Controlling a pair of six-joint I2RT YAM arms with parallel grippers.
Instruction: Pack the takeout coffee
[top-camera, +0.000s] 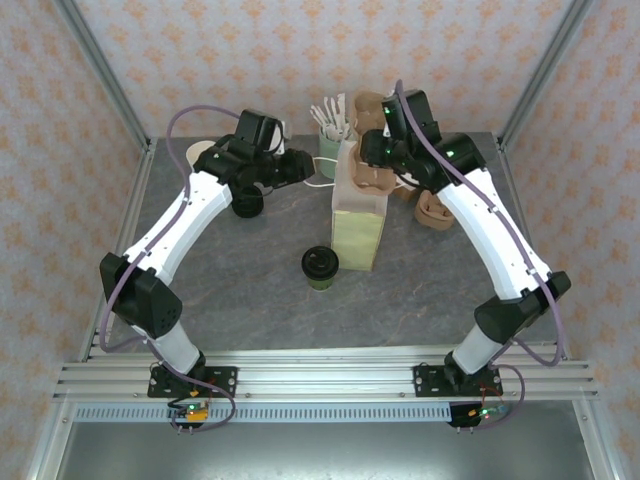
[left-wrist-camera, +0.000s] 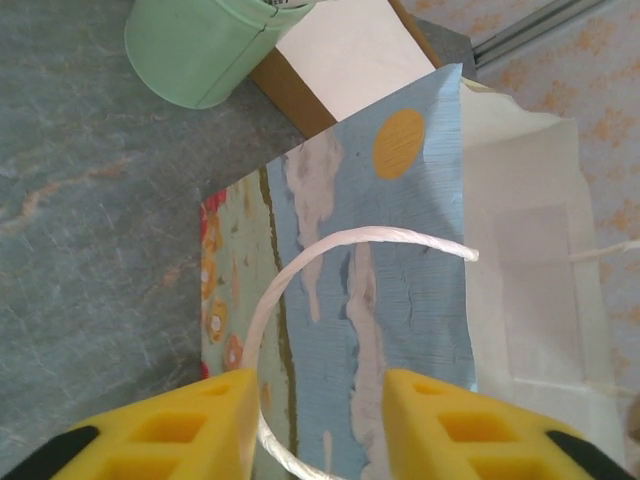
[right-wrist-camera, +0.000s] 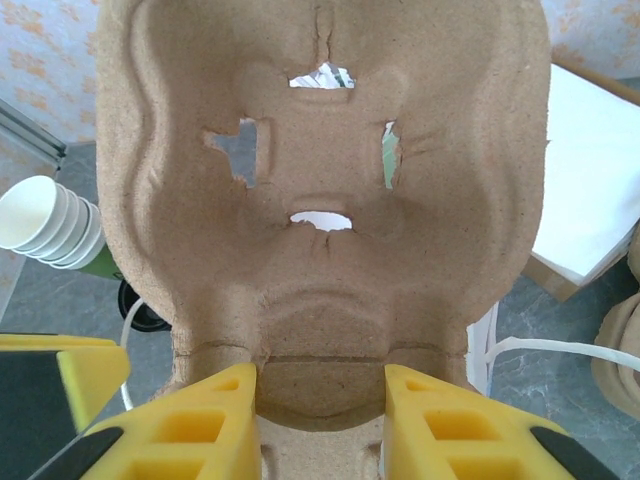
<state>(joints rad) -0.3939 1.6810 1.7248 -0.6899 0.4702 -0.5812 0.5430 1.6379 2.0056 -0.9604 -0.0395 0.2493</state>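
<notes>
Closest to the lens, the right claw (right-wrist-camera: 320, 400) is pinching the near edge of a moulded pulp carrier (right-wrist-camera: 320, 190), and the brown tab fills the gap between its yellow jaws. The takeout coffee (top-camera: 320, 265), a green cup with its black lid on, stands upright on the grey table (top-camera: 250, 300). It is apart from both claws and nearer the arm bases than either. It lies to the left of the right claw and to the right of the left claw (left-wrist-camera: 320, 405), and neither touches it. Just beside the cup, on its right, the paper bag (top-camera: 358, 235) stands upright with its top open. The right claw hangs over the bag's mouth with the carrier held there (how far the carrier reaches inside cannot be told). The left claw hovers at the bag's other side with its jaws parted. The bag's white cord handle (left-wrist-camera: 390, 233) loops through the gap, running close by one jaw, and is not visibly pinched. Ahead of that claw are the bag's printed blue face and its white inside. Further ahead and to the left stands a mint-green holder (left-wrist-camera: 200, 50). A stack of lidless cups (right-wrist-camera: 50, 225) sits to the left of the right claw, and a pile of spare carriers (top-camera: 435, 208) sits to its right.
</notes>
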